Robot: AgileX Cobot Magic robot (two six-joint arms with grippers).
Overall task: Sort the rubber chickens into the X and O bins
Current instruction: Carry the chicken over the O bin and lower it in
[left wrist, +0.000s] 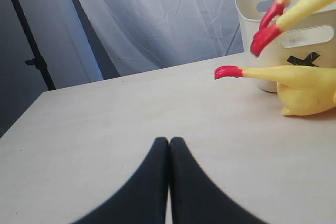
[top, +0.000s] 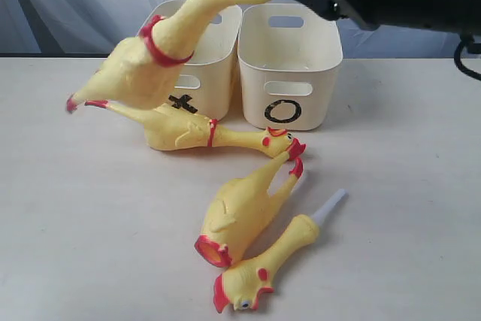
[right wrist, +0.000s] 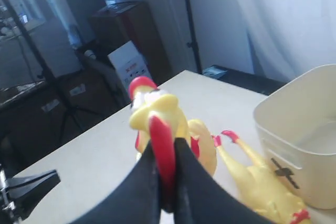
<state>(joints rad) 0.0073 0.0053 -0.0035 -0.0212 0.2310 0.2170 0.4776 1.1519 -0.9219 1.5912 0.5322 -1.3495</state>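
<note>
While the right pincer [right wrist: 167, 149] is clamped on a red flap at the head of one rubber chicken [top: 150, 54], that bird hangs slantwise above the worktop [top: 83, 231], in front of the X bin [top: 224, 50] in the exterior view. The O bin [top: 289, 65] stands just beside the X bin, and three more chickens [top: 188, 131] lie on the worktop before them. The left pincer [left wrist: 169, 150] is fully closed on nothing, low over the worktop.
</note>
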